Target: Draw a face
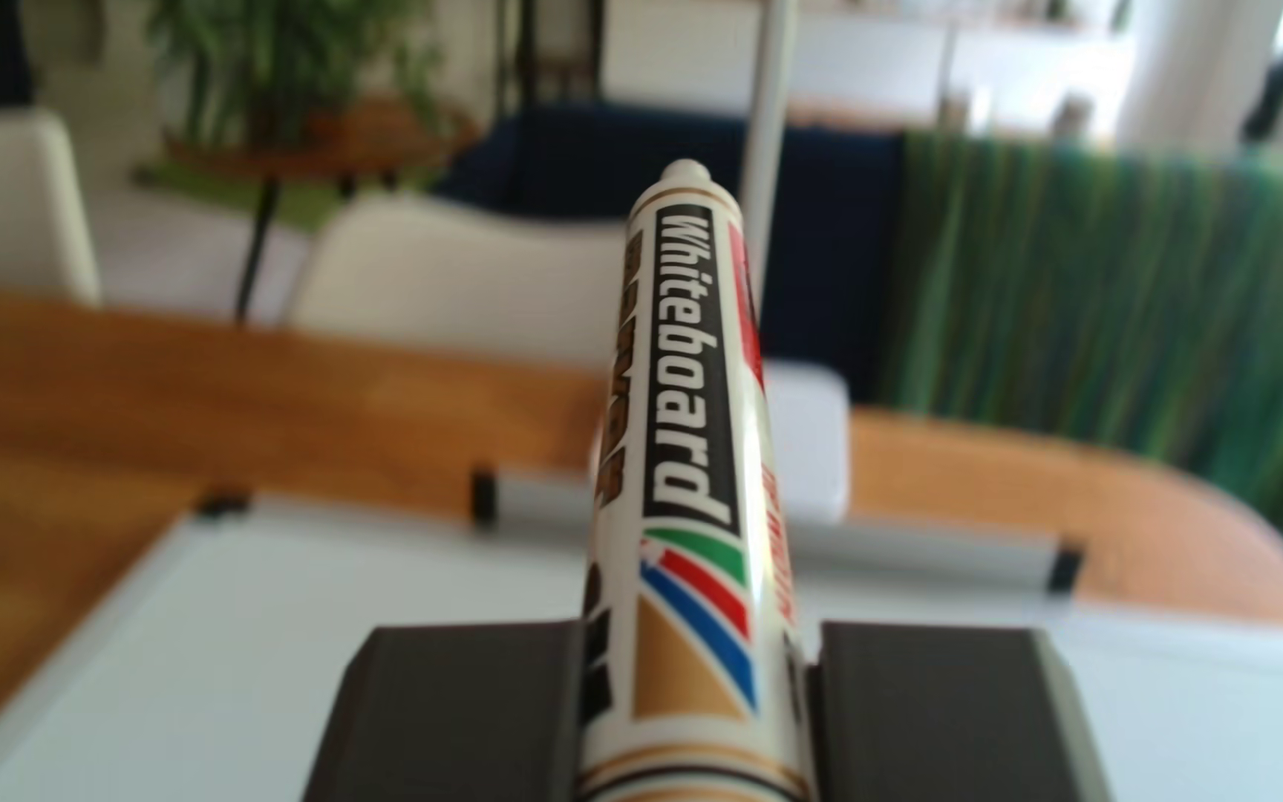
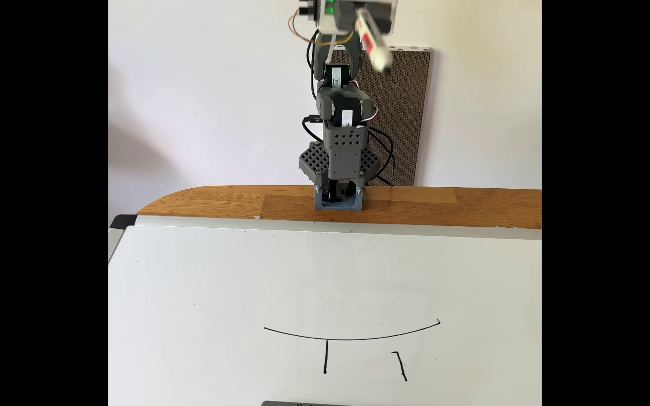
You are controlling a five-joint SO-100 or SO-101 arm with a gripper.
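Your grey arm [image 2: 341, 117] stands upright at the far table edge, its dark gripper [image 1: 700, 717] clamping the white whiteboard marker [image 1: 688, 478] high above the black-lined face [image 2: 352, 337].

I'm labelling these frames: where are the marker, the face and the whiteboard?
marker [image 1: 688, 432]: other view, on the printed barrel.
face [image 2: 350, 339]: fixed view, on the long curved stroke.
whiteboard [image 2: 218, 281]: fixed view, on a bare white part.
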